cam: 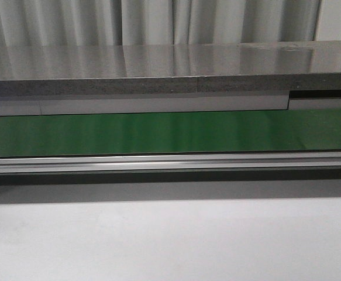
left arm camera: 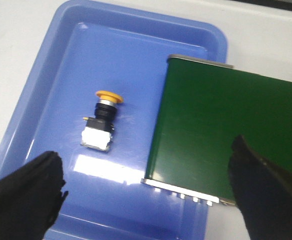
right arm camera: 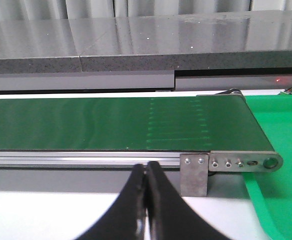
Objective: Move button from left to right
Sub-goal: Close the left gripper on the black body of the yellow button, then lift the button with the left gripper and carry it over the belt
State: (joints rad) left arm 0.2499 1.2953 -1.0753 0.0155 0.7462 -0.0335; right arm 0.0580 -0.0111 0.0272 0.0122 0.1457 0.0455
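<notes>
Now, button: you see the button (left arm camera: 102, 121) lying on its side in the blue tray (left arm camera: 35, 100), at the left end of the green belt (left arm camera: 211, 125).
Long axis: it runs from the yellow-orange cap to the pale base of the body, the cap pointing away from the left claw (left arm camera: 146, 195).
Left claw: spread wide and empty, hovering above the tray; the button sits ahead of the gap, nearer one dark finger (left arm camera: 25, 195) than the other.
Right claw: the right claw (right arm camera: 147, 200) is pressed closed on nothing, near the belt's far end, beside the green tray (right arm camera: 281, 150).
Nearer arm: the left, by your judgement, with the right well apart.
Front view: belt bare, no claw showing.
</notes>
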